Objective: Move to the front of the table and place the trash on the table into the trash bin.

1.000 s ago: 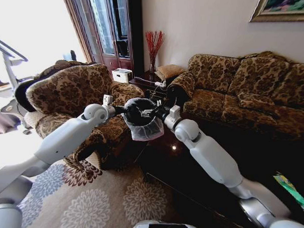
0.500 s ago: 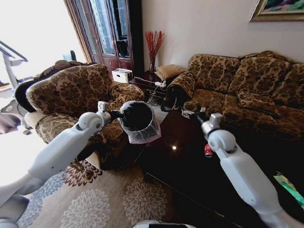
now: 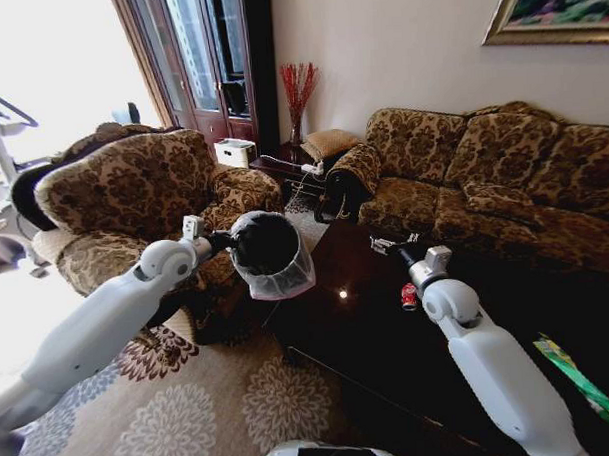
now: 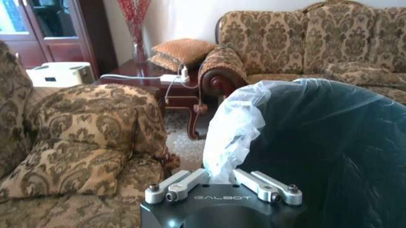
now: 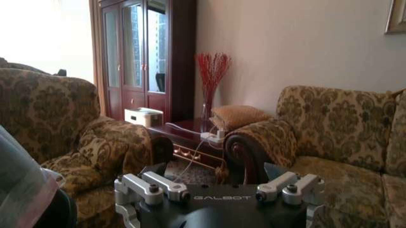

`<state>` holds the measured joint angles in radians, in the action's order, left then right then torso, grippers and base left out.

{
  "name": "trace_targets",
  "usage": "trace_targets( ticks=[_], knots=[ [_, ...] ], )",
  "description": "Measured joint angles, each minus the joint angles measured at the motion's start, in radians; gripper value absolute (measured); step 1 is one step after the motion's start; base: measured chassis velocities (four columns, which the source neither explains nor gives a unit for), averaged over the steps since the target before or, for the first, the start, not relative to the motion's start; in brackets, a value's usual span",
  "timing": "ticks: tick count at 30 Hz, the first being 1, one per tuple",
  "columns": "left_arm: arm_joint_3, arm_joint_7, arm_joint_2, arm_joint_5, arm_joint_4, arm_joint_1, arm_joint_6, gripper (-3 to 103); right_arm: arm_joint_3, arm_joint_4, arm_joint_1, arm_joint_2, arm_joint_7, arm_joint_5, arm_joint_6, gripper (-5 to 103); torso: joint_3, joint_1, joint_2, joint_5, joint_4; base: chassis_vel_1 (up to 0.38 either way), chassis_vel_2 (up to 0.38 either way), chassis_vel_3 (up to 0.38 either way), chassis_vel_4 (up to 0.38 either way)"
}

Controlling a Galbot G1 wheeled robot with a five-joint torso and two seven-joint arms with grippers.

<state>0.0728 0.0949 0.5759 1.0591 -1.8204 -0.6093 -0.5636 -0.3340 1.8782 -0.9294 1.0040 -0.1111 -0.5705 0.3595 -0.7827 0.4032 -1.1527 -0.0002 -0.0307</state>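
The left gripper (image 4: 221, 190) pinches the trash bin (image 3: 268, 252) by its rim, holding it beside the table (image 3: 358, 331) to catch trash, while the right gripper (image 3: 385, 245), apparently empty and spread, hovers above.

Green snack wrapper (image 3: 575, 377): far end stops just short of head view's right edge. Small red-and-white can (image 3: 409, 296) partly hidden behind right arm, label too small to read. Right claw (image 3: 390, 245) tips too small; wrist view cuts them off.
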Motion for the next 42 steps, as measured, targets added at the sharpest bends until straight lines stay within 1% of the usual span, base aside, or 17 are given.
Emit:
trace_targets(
  ticks=[3,5,6,8,9,11,15,19,22,28,35,39,42],
  knots=[
    [0.02,-0.01,-0.019,0.0,-0.012,-0.024,0.011,2,0.001,0.001,-0.007,0.007,0.0,-0.007,0.015,100,0.0,0.0,0.0,0.0002,0.0001,-0.066,-0.072,-0.07,-0.072],
    [0.02,-0.01,-0.019,0.0,-0.012,-0.024,0.011,2,0.001,0.001,-0.007,0.007,0.0,-0.007,0.015,100,0.0,0.0,0.0,0.0002,0.0001,-0.076,-0.078,-0.074,-0.068],
    [0.029,-0.016,-0.029,0.002,-0.021,-0.038,0.028,2,0.001,0.001,-0.014,0.011,0.002,-0.007,0.013,100,0.0,0.0,0.0,0.0002,0.0002,-0.108,-0.099,-0.081,-0.088],
    [0.031,-0.016,-0.03,0.005,-0.026,-0.042,0.036,2,-0.001,-0.001,-0.018,0.012,0.002,-0.008,0.01,100,0.0,0.0,0.0,0.0,0.0005,-0.108,-0.122,-0.075,-0.087],
    [0.032,-0.014,-0.03,0.009,-0.035,-0.046,0.045,2,-0.004,-0.007,-0.021,0.013,0.002,-0.01,0.007,100,0.0,0.0,0.0,-0.0001,0.0012,-0.129,-0.122,-0.068,-0.07],
    [0.036,-0.013,-0.032,0.013,-0.055,-0.056,0.056,2,-0.01,-0.01,-0.031,0.013,0.001,-0.014,0.006,100,0.0,0.0,0.0,0.0002,0.0019,-0.106,-0.09,-0.049,-0.057],
    [0.041,-0.013,-0.04,0.015,-0.075,-0.066,0.06,2,-0.016,-0.008,-0.043,0.013,0.0,-0.014,0.006,100,0.0,0.0,0.0,0.001,0.001,-0.044,-0.037,-0.009,-0.021],
    [0.059,-0.014,-0.057,0.015,-0.098,-0.09,0.065,2,-0.014,-0.005,-0.05,0.012,0.002,-0.014,0.003,100,0.0,0.0,0.0,-0.0001,-0.0001,0.0,0.0,0.0,0.0],
    [0.071,-0.014,-0.07,0.015,-0.112,-0.113,0.068,2,-0.007,-0.003,-0.053,0.011,0.006,-0.012,0.002,100,0.0,0.0,0.0,-0.0002,-0.0003,0.0,0.0,0.0,0.0],
    [0.093,-0.015,-0.086,0.006,-0.133,-0.15,0.074,2,0.0,0.002,-0.062,0.019,0.006,-0.008,-0.004,100,0.0,0.0,0.0,0.0004,0.0,-0.057,0.036,0.051,-0.041],
    [0.118,-0.008,-0.095,0.005,-0.164,-0.185,0.074,2,0.0,0.001,-0.069,0.033,0.009,0.012,-0.009,100,0.0,0.0,0.0,0.0003,0.0006,-0.183,0.139,0.172,-0.16],
    [0.135,-0.003,-0.103,0.002,-0.171,-0.201,0.074,2,0.011,-0.026,-0.082,0.053,-0.027,0.04,-0.043,100,0.0,0.001,0.0,0.0003,0.0006,-0.208,0.155,0.191,-0.193],
    [0.194,0.003,-0.117,-0.001,-0.184,-0.246,0.073,2,0.013,-0.13,-0.111,0.092,-0.062,0.058,-0.061,100,-0.001,0.002,0.001,0.0003,0.0006,-0.116,0.109,0.099,-0.089]
  ],
)
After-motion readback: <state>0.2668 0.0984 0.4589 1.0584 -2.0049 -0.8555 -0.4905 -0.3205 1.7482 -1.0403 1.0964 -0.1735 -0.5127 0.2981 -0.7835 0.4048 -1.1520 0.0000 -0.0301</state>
